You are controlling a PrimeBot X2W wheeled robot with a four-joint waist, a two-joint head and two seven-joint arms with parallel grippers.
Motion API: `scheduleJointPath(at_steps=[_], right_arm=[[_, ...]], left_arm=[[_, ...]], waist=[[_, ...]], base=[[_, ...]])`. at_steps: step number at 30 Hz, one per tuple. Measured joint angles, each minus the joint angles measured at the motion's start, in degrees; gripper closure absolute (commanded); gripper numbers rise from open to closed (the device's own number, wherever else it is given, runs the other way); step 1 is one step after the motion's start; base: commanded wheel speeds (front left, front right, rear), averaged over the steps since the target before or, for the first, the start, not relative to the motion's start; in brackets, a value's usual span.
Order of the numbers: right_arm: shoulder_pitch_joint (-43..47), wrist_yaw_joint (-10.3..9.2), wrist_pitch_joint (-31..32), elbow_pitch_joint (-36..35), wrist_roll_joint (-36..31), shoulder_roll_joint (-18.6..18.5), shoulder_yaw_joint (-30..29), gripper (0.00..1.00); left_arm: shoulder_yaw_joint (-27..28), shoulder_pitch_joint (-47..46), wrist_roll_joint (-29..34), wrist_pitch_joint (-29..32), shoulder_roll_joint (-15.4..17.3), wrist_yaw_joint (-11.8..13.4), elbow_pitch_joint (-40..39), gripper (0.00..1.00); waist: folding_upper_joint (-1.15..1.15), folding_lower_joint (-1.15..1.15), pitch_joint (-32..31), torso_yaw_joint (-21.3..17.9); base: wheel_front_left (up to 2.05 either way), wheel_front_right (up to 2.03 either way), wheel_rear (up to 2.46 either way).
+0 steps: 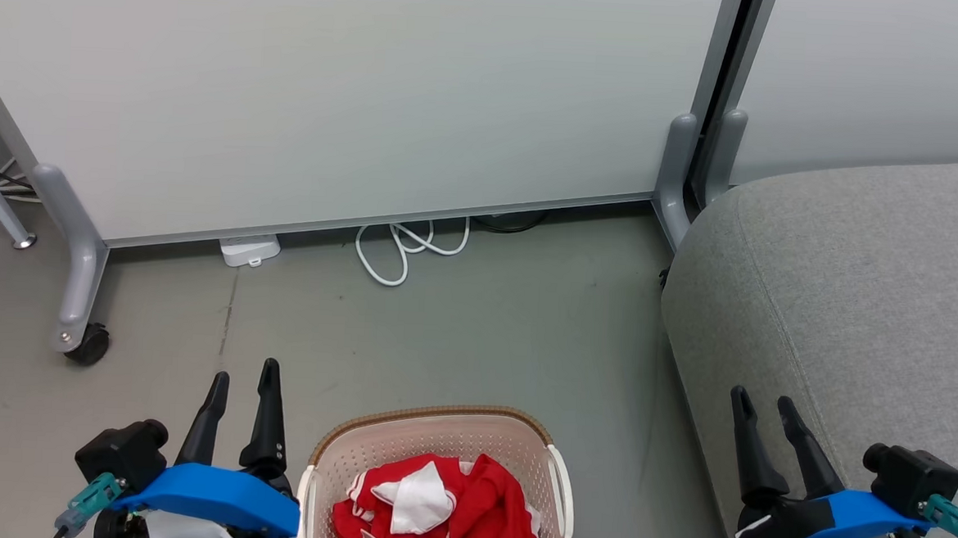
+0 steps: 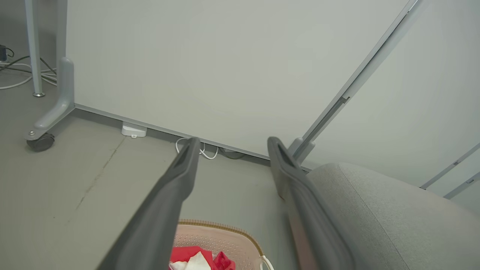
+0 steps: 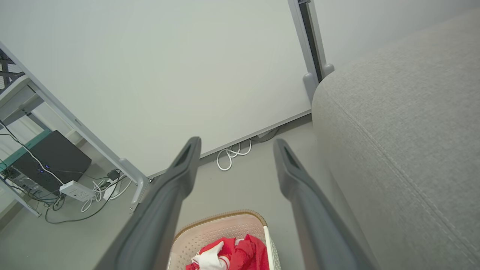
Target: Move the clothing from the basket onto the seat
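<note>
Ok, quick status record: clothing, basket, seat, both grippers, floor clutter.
basket: cream perforated laundry basket, on the floor
clothing: red garments, one with a white patch, heaped in the basket
seat: light grey sofa cushion right of the basket, no clothing visible on it
left gripper: open, empty, left of the basket
right gripper: open, empty, by the seat's edge
floor clutter: white cable looped by the partition base

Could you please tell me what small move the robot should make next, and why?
Probably lower the left gripper toward the bright red fabric clothing, which lies heaped in the cream perforated plastic basket beside it. Both it and the right gripper stand open and empty, and nothing red lies on the light grey upholstered seat yet.
</note>
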Motion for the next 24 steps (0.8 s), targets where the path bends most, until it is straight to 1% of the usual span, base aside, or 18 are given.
scheduleJointPath(at_steps=[24], right_arm=[[-0.03, 0.02, -2.09, -0.05, -14.44, -0.10, 1.29, 0.00]], left_arm=[[-1.18, -0.48, 11.88, -3.27, -0.11, -0.69, 1.57, 0.00]], waist=[[0.00, 0.00, -0.31, -1.00]], base=[[0.00, 0.00, 0.00]])
